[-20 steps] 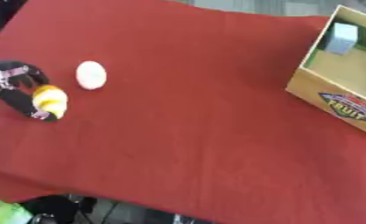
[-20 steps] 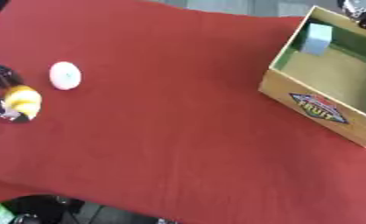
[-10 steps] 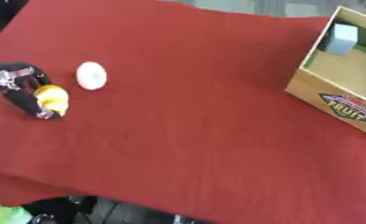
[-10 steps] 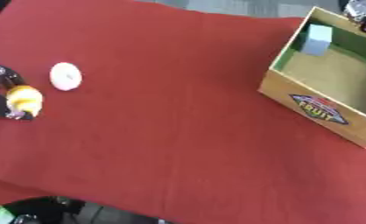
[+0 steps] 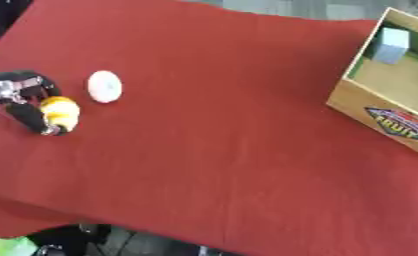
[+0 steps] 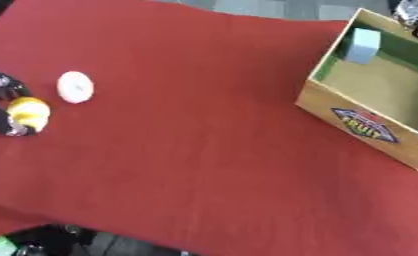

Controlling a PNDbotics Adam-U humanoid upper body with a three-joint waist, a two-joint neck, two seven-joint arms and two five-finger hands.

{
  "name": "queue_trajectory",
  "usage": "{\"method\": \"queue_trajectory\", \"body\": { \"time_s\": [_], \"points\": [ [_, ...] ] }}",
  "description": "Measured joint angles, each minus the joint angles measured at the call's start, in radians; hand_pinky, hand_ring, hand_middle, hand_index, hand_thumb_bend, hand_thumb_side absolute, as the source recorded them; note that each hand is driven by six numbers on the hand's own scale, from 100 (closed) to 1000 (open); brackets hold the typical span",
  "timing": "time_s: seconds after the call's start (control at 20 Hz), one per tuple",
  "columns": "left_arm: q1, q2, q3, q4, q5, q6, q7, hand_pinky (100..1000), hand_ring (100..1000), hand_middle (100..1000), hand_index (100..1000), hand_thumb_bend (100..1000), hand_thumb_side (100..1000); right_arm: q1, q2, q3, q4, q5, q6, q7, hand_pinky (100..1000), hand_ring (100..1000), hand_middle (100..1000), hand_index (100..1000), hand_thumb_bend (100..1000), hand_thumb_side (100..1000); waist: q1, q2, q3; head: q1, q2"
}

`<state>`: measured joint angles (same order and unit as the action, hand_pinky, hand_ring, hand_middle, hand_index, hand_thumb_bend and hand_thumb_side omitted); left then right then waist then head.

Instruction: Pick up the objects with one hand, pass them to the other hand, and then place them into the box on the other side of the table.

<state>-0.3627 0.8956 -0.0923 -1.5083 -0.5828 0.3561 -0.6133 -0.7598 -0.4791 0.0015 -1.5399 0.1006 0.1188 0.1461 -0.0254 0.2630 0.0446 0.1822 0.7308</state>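
— One second on, the left robot hand (image 5: pixel 24 102) hasn't budged; its fingers curl round the yellow object (image 5: pixel 60 113), low on the worktop (image 5: pixel 212 130).
— So no lift yet. White object (image 5: pixel 104 86)?
— Just beyond its fingers. Box (image 6: pixel 376 102) far opposite. Wrist cut off; right hand partly seen by the box.

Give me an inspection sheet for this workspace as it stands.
Surface: red cloth over the table.
Job's things: yellow object in the left hand; white oval object on the cloth beside it; box at the right, a pale blue block in its far corner.
Clutter: nothing seen.
Hands: left hand at the left edge, fingers curled round the yellow object; right hand partly in view at the top right corner.
Cables: nothing seen.
Surroundings: dark floor and something green below the near edge.
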Motion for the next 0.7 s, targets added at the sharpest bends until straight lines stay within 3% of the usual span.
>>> {"method": "queue_trajectory", "body": {
  "time_s": [0.4,0.7],
  "points": [
    [0.004,0.000,0.008,-0.043,0.003,0.011,0.004,839,762,733,670,406,100,0.000,0.000,0.000,0.000,0.000,0.000,0.000,861,901,726,868,284,203,0.000,0.000,0.003,-0.003,-0.004],
    [0.013,0.000,0.028,-0.085,0.044,0.026,0.061,827,729,706,637,342,100,0.000,0.000,0.000,0.000,-0.001,-0.001,0.000,861,901,726,868,276,200,0.000,0.000,0.007,-0.007,-0.004]
  ]
}}
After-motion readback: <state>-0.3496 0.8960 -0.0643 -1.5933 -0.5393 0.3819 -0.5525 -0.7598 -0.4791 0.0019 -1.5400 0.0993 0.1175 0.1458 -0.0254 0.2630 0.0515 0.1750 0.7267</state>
